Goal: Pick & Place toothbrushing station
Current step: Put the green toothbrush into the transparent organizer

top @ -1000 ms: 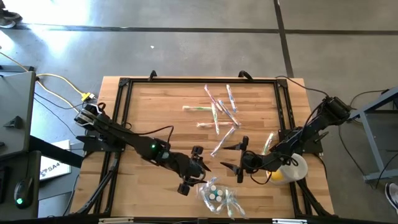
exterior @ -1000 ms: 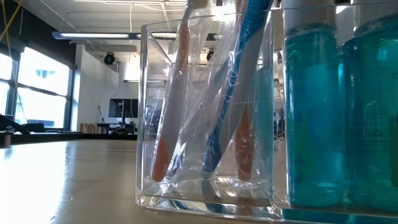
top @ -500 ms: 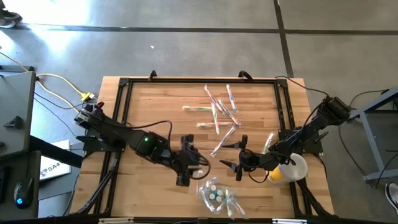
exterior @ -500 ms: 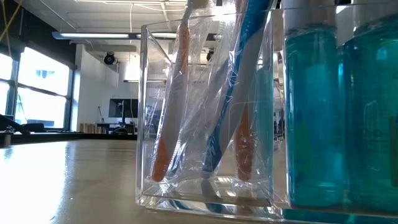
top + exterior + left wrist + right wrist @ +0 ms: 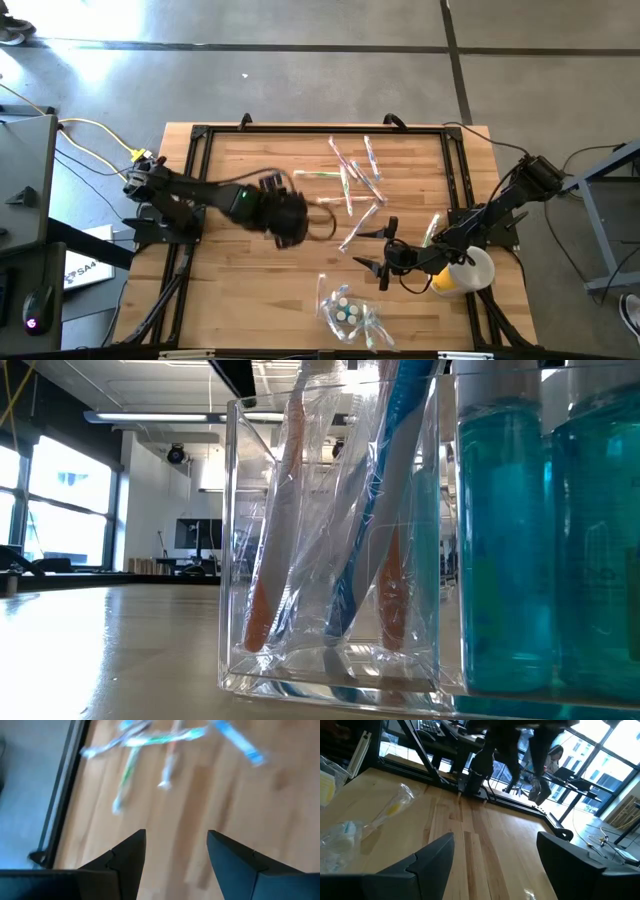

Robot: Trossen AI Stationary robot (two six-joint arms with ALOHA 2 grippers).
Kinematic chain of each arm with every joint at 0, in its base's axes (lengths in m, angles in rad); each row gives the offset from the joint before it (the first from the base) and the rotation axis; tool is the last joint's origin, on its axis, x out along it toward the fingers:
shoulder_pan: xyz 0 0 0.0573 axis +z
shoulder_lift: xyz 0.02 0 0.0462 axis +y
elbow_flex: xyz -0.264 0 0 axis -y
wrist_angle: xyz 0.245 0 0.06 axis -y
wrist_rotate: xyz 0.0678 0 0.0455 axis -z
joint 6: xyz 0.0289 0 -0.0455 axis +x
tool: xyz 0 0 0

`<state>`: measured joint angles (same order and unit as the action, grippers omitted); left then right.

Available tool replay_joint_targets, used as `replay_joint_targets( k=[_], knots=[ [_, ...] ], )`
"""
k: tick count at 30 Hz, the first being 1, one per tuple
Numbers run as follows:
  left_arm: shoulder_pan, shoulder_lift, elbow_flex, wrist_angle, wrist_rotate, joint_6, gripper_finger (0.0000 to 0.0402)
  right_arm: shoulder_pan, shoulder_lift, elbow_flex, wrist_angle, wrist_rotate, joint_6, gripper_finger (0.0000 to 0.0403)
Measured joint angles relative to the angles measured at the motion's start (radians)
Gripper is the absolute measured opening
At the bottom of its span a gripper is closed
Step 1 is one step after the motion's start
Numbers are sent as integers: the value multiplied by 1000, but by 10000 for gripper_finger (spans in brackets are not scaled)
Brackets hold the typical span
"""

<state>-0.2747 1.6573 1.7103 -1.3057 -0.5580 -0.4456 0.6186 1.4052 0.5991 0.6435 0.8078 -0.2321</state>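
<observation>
Left gripper (image 5: 175, 855) open and empty above bare wood, pointing at loose wrapped toothbrushes (image 5: 352, 178) probably to fetch another; right gripper (image 5: 383, 252) open, waiting raised near holder (image 5: 335, 550), already keeping 3 toothbrushes upright.

Some letters can be read on the white sheet at the left

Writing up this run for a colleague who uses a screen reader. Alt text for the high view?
Seen from above, the left gripper hangs empty over the middle of the wooden table, near loose wrapped toothbrushes. The right gripper waits open by the right side. A clear holder with toothbrushes and bottles sits at the near edge.
</observation>
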Motion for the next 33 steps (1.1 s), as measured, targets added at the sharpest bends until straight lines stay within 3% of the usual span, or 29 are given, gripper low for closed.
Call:
replay_joint_targets(
  k=[4,10,18,23,33],
  knots=[
    [126,0,-2,-34,38,41,203,0,0,0,0,0,0,276],
    [330,11,-2,2,143,240,203,0,0,0,0,0,0,276],
    [567,38,-79,159,363,432,203,0,0,0,-9,-3,25,276],
    [658,44,-215,259,469,544,203,0,0,0,-22,-4,26,276],
    [721,44,-468,516,466,602,203,-5,0,0,-27,-20,30,276]
  ],
)
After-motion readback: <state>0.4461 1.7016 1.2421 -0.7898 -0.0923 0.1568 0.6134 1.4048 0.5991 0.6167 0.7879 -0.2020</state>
